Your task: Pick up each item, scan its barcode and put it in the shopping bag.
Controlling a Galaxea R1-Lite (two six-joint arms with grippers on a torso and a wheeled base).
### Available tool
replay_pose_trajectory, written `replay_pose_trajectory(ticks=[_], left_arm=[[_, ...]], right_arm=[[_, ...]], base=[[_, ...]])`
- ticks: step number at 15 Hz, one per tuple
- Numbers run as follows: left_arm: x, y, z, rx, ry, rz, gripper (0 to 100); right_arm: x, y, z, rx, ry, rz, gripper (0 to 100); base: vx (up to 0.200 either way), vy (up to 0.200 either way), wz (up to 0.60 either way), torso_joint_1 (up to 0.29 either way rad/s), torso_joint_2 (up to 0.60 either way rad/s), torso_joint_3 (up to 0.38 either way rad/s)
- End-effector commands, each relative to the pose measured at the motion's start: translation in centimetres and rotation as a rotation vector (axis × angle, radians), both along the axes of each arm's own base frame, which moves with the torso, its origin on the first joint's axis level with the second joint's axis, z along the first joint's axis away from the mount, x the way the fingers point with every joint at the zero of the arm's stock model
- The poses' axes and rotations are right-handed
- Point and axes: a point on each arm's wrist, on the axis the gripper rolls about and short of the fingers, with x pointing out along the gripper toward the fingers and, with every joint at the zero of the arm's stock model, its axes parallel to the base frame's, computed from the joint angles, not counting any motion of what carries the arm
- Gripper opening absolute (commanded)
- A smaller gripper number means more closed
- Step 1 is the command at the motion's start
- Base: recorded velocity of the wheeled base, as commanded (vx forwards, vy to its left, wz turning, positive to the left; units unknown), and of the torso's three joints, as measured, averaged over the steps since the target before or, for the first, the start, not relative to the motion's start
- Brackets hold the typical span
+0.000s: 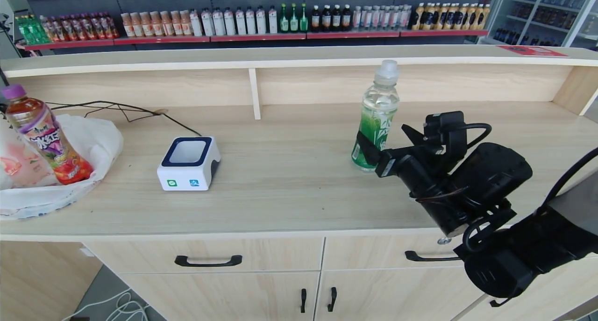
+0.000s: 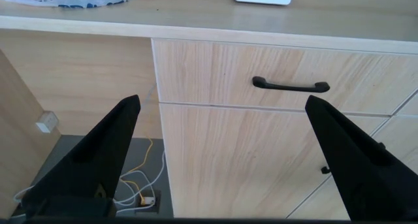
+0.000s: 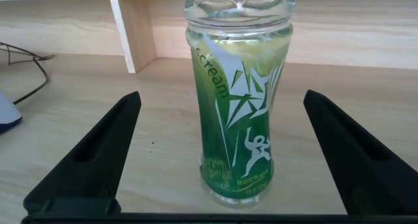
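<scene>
The wooden counter (image 1: 289, 190) carries a white shopping bag (image 1: 93, 143) at far left and a small scanner (image 1: 189, 163) near the middle — both well apart from the green bottle (image 1: 376, 120). This bottle stands upright toward the right, between the spread-open fingers of the right gripper (image 1: 383, 139), with a gap on each side.

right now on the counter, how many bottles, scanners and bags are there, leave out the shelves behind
bottles: 2, the green-label bottle and the purple-capped bottle
scanners: 1, the white scanner
bags: 1, the shopping bag
total: 4
</scene>
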Motion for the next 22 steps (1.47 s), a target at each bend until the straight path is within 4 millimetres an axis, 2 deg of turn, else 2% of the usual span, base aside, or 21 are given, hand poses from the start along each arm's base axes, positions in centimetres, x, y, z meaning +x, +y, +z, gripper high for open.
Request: replay_pose_trajectory(ticks=[1, 4, 8, 12, 14, 16, 22], left_arm=[[0.0, 0.0, 0.0, 0.000, 0.000, 0.000, 100], [0.0, 0.0, 0.0, 0.000, 0.000, 0.000, 100], [0.0, 0.0, 0.0, 0.000, 0.000, 0.000, 100], [0.0, 0.0, 0.0, 0.000, 0.000, 0.000, 100], [0.0, 0.0, 0.0, 0.000, 0.000, 0.000, 100], [0.0, 0.0, 0.0, 0.000, 0.000, 0.000, 100], [0.0, 0.0, 0.0, 0.000, 0.000, 0.000, 100]], right_arm=[[0.5, -0.1, 0.0, 0.001, -0.009, -0.009, 100], [1.5, 0.5, 0.4, -0.009, -0.045, -0.016, 100], [3.2, 0.8, -0.6, -0.039, -0.051, -0.041, 100], [4.6, 1.5, -0.6, -0.019, -0.078, -0.044, 100], [5.2, 1.8, -0.9, -0.017, -0.082, -0.042, 100], [5.7, 2.0, -0.1, 0.006, -0.116, -0.043, 100], [6.4, 2.0, -0.7, 0.013, -0.109, -0.047, 100]], base=[[0.000, 0.000, 0.00, 0.000, 0.00, 0.000], [0.000, 0.000, 0.00, 0.000, 0.00, 0.000], [0.000, 0.000, 0.00, 0.000, 0.00, 0.000], [0.000, 0.000, 0.00, 0.000, 0.00, 0.000], [0.000, 0.000, 0.00, 0.000, 0.00, 0.000], [0.000, 0.000, 0.00, 0.000, 0.00, 0.000], [0.000, 0.000, 0.00, 0.000, 0.00, 0.000]])
